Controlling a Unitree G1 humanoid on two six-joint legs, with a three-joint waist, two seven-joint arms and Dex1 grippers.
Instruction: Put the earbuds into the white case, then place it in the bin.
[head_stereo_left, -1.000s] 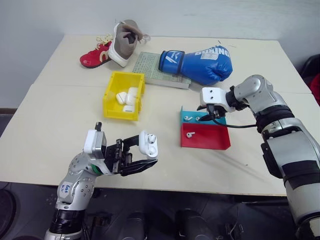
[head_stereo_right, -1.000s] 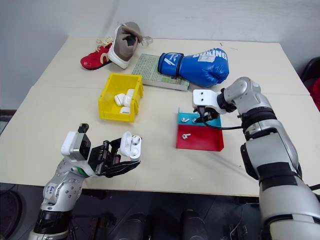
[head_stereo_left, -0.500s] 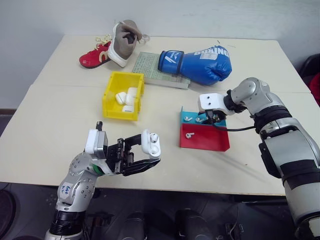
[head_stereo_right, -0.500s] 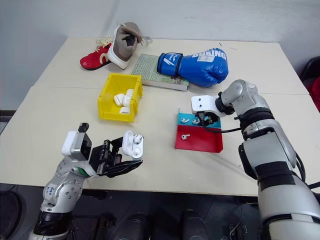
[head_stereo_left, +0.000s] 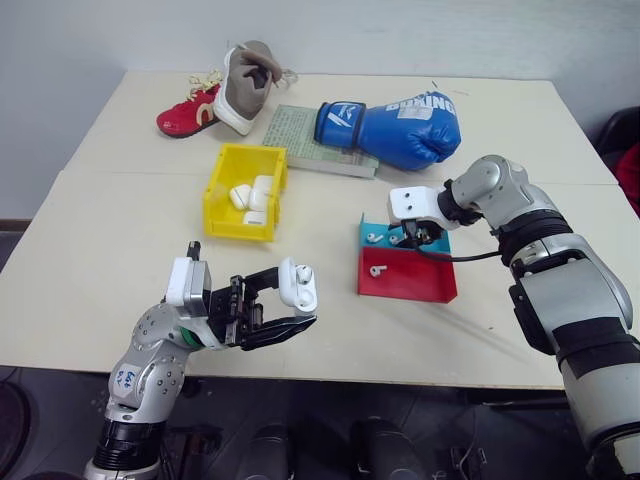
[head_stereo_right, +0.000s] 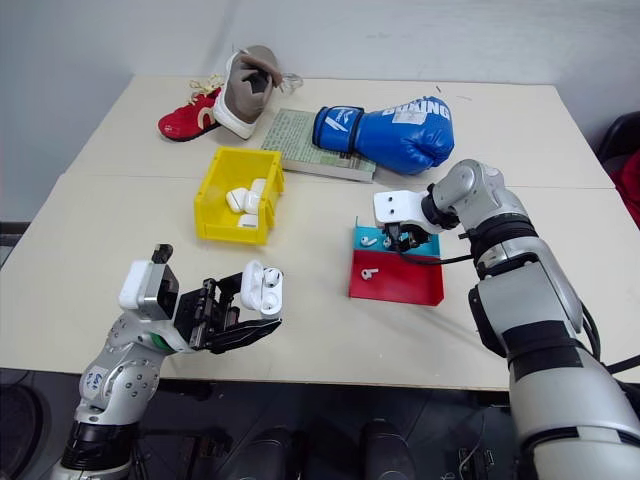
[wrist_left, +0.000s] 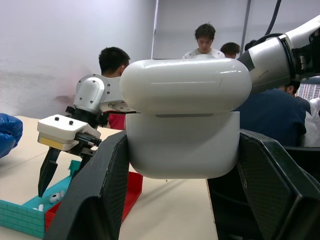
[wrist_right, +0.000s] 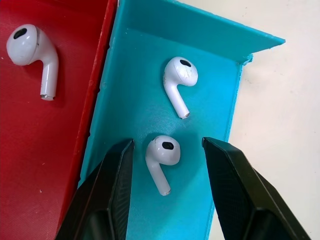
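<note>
My left gripper (head_stereo_left: 292, 303) is shut on the white case (head_stereo_left: 297, 284), holding it above the table's near edge; the glossy case (wrist_left: 185, 125) sits between the black fingers with its lid looking raised. My right gripper (head_stereo_left: 410, 238) points down into the teal end of the tray (head_stereo_left: 412, 283). It is open, its fingers (wrist_right: 112, 195) standing either side of one earbud (wrist_right: 162, 156) without touching it. A second earbud (wrist_right: 179, 80) lies beside it on the teal floor, and a third (wrist_right: 32, 47) in the red part. The yellow bin (head_stereo_left: 240, 229) stands left of the tray.
Several white cases lie in the bin. At the back of the table are a blue boxing glove (head_stereo_left: 400, 125), a book (head_stereo_left: 300, 140), a grey-and-white shoe (head_stereo_left: 245, 85) and a red shoe (head_stereo_left: 185, 112). People stand in the background of the left wrist view.
The right gripper has tilted a little over the teal end of the tray. The left gripper keeps the case in place.
</note>
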